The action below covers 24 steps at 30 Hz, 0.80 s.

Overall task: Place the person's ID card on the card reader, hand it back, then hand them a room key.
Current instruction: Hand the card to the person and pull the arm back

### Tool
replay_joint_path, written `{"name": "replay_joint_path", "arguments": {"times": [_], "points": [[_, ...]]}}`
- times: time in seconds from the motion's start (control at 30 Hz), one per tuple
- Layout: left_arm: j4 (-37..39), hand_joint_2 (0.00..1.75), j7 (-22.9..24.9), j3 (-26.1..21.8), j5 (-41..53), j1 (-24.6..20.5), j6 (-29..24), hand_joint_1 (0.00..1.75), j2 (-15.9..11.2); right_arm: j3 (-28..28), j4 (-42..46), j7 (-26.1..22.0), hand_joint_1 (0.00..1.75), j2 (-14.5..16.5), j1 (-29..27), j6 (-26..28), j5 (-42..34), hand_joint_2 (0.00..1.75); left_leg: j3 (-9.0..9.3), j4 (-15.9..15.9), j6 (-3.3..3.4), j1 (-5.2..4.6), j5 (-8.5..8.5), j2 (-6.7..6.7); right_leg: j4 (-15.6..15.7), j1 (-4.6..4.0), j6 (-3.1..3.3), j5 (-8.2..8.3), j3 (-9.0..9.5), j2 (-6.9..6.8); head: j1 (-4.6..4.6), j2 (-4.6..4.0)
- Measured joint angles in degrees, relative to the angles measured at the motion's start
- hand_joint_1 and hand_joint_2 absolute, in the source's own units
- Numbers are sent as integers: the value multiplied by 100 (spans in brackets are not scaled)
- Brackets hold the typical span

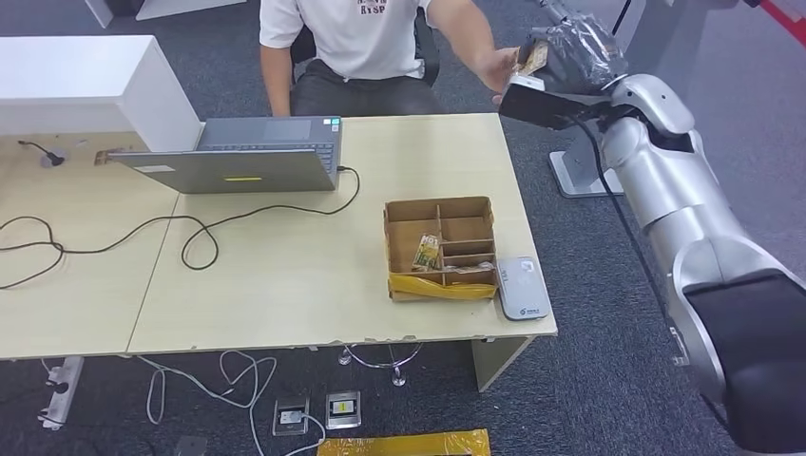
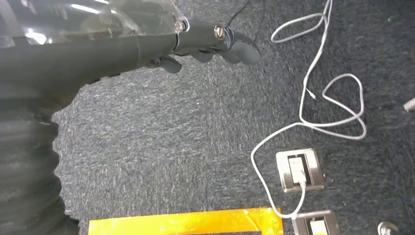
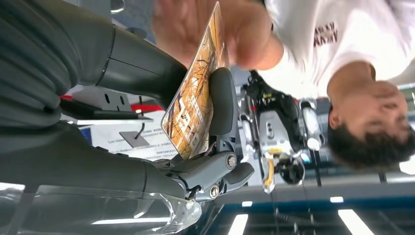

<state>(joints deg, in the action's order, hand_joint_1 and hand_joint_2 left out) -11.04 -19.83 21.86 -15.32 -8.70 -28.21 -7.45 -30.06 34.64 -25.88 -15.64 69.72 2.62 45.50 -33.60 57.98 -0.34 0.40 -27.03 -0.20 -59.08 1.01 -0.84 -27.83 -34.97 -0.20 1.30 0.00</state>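
Observation:
My right hand [image 1: 570, 57] is raised past the table's far right corner and pinches an orange-brown patterned card [image 1: 534, 59] between thumb and finger. In the right wrist view the card [image 3: 195, 98] stands on edge, and the person's hand [image 3: 195, 24] grips its far end. The seated person [image 1: 361, 38] reaches an arm toward it, their hand [image 1: 499, 71] at the card. The grey-white card reader [image 1: 524, 288] lies bare at the table's near right corner. My left hand [image 2: 147, 44] hangs over the carpet, holding nothing.
A divided cardboard box [image 1: 456, 211] beside the reader holds a similar card [image 1: 427, 253]. A laptop [image 1: 238, 157] and its black cable [image 1: 190, 233] lie on the table. On the floor are white cables [image 2: 313, 112], floor sockets [image 2: 299, 169] and yellow tape [image 2: 186, 223].

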Motion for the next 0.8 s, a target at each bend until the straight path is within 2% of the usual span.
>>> {"name": "replay_joint_path", "arguments": {"times": [0.23, 0.27, 0.3, 0.37, 0.4, 0.43, 0.5, 0.6, 0.63, 0.73, 0.8], "points": [[0, 175, 22, 65, -44, -26, 10, 0, -7, -262, -658, 163, 175, 481, 211, -97, 138, 175, 1, 0, -1, 1, 1, 0, 1, -2, 0, 0, 1, 1, -1, 0], [1, 175, 22, 65, -61, -22, 13, 0, -7, -284, -729, 172, 166, 528, 220, -99, 139, 175, 1, 0, -1, 1, 1, 0, 1, -2, 0, 0, 1, 1, 1, 0], [1, 131, 22, 65, -78, -16, 15, 0, -7, -302, -787, 178, 134, 569, 225, -102, 143, 175, 1, 0, -1, 1, 1, 0, 1, -2, 0, 0, 1, 1, 1, 0], [1, 44, 22, 65, -112, 2, 16, 0, -7, -329, -880, 191, 47, 635, 227, -102, 154, 175, 0, 0, -1, 1, 1, 0, 2, -1, 0, 0, 1, 1, 1, 0], [1, 0, 22, 65, -123, 10, 15, 0, -7, -340, -916, 198, 12, 657, 227, -95, 159, 175, 0, 0, -1, 1, 1, 0, 3, -1, 0, 0, 1, 1, 1, 0], [1, 0, 22, 65, -133, 18, 15, 0, -7, -354, -950, 209, 0, 672, 227, -80, 163, 175, 1, 0, -1, 1, 1, 0, 3, -1, 0, 0, 1, 2, 1, 0], [1, 0, 22, 65, -145, 28, 14, 0, -6, -388, -1009, 225, 0, 689, 227, -26, 162, 175, 1, 0, -1, 1, 0, 1, 4, -1, 0, 0, 1, 2, 1, 0], [1, 0, 22, 65, -151, 37, 7, 0, -6, -414, -1073, 193, 0, 697, 226, 123, 111, 44, 1, 0, -1, 1, 1, 1, 4, -1, 0, 0, 1, 2, 1, 0], [1, 0, 22, 65, -152, 39, 3, 0, -6, -416, -1089, 167, 0, 698, 226, 171, 62, 44, 1, 0, -1, 1, 1, 1, 4, -1, 0, 0, 1, 2, 1, 0], [1, 0, 22, 65, -156, 44, -22, 0, -3, -405, -1129, 26, 0, 699, 227, 227, -262, 175, 3, 1, -1, 1, 1, 1, 3, -1, 0, 0, 0, 3, 1, 0], [1, 0, 21, 65, -167, 49, -63, 0, 0, -344, -1140, -106, 0, 697, 229, 151, -685, 175, 4, 1, -1, 1, 1, 1, 3, -2, 0, 0, 0, 4, 1, 0]]}}
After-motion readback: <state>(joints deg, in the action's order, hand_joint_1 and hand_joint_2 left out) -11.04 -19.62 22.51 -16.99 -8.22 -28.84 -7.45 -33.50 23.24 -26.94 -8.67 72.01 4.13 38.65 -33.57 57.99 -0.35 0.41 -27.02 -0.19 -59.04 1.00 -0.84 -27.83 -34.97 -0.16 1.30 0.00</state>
